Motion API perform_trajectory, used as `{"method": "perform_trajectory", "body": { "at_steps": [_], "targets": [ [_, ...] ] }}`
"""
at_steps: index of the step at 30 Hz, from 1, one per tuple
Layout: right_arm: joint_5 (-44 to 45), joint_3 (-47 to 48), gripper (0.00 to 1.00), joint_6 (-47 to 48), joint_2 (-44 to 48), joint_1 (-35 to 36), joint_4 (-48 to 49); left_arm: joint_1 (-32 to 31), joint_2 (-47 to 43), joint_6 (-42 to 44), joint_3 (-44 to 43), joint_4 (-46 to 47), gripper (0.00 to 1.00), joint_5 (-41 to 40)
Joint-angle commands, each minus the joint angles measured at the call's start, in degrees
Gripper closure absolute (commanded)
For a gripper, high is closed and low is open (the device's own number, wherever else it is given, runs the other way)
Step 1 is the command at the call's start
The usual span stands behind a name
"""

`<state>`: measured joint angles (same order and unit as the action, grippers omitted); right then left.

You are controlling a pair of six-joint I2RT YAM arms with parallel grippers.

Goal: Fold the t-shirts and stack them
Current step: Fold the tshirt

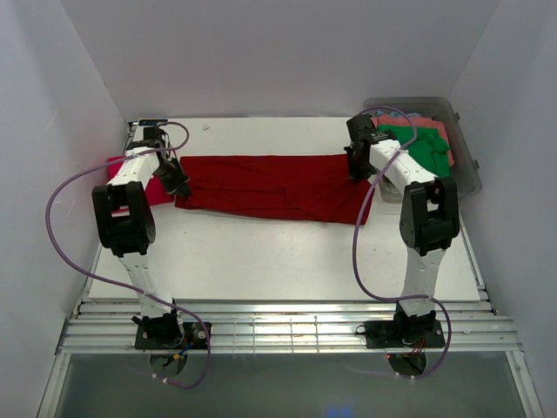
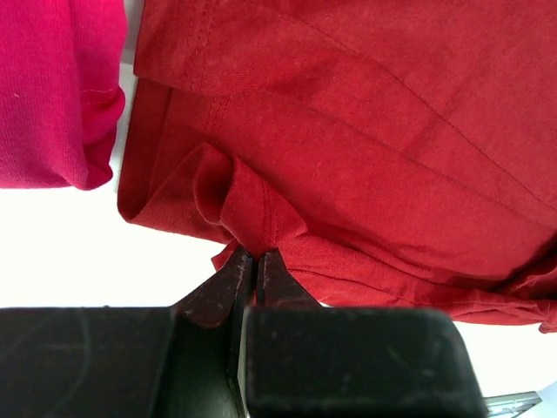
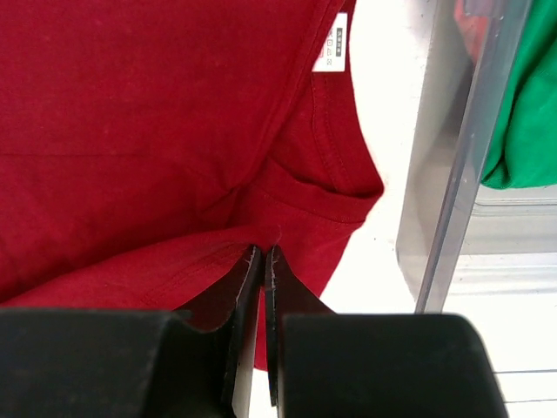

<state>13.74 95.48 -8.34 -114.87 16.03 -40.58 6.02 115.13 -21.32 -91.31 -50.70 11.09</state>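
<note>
So, mid-fold: left gripper (image 2: 255, 255) and right gripper (image 3: 264, 252) pinch opposite ends of the dark red t-shirt (image 1: 270, 185); next probably needs lifting together.

I was working in a lab test cell: plain white panels (image 1: 287, 52) walled in a white table (image 1: 287, 261), and both arm bases (image 1: 165, 333) sat bolted to an aluminium rail frame (image 1: 287, 331), purple cables (image 1: 49, 213) looping loose.

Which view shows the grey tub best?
The top view: nearly the whole tub shows, a green shirt and a coral shirt inside. The right wrist view shows only its near wall and part of the inside. The left wrist view shows none of it.
</note>
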Motion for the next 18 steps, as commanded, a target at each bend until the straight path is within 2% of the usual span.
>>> {"method": "perform_trajectory", "body": {
  "at_steps": [1, 10, 18],
  "targets": [
    [-0.1, 3.2, 0.92, 0.8, -0.4, -0.5, -0.2, 0.8, -0.2, -0.3, -2.2, 0.1, 0.95, 1.0],
    [0.7, 5.8, 0.92, 0.4, -2.0, -0.9, -0.4, 2.9, -1.0, -0.1, -1.8, 0.2, 0.96, -0.5],
    [1.8, 7.7, 0.92, 0.9, -3.9, -1.7, -1.3, 4.5, 0.4, 0.6, -2.4, 0.4, 0.95, 2.2]
  ]
}}
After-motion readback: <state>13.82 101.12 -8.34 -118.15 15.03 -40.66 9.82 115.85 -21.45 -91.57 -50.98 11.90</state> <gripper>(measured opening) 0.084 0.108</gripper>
